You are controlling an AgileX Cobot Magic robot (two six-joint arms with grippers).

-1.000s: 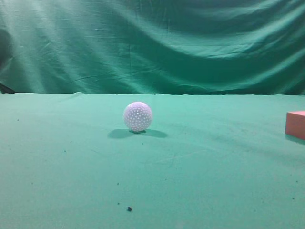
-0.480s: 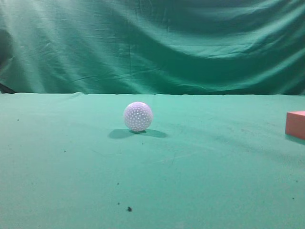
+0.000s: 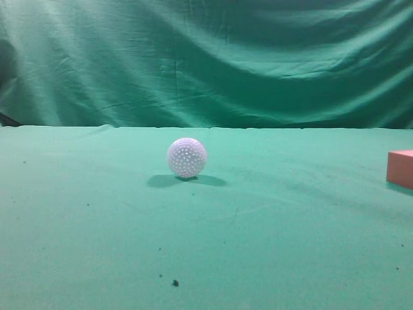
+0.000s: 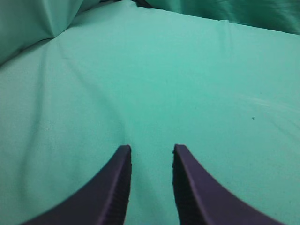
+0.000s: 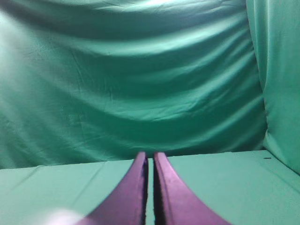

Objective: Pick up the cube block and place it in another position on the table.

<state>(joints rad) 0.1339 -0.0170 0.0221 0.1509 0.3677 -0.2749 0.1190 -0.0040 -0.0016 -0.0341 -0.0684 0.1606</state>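
Observation:
The salmon-pink cube block (image 3: 401, 168) rests on the green table (image 3: 206, 232) at the far right edge of the exterior view, partly cut off. Neither gripper shows in the exterior view. In the left wrist view my left gripper (image 4: 151, 149) is open and empty above bare green cloth (image 4: 187, 84). In the right wrist view my right gripper (image 5: 149, 155) is shut with nothing between its jaws, low over the table (image 5: 220, 178) and facing the curtain. The cube shows in neither wrist view.
A white dimpled ball (image 3: 186, 157) stands mid-table, left of centre in the exterior view. The wrinkled green backdrop curtain (image 3: 206, 58) hangs behind the table's far edge. A small dark speck (image 3: 175, 282) lies near the front.

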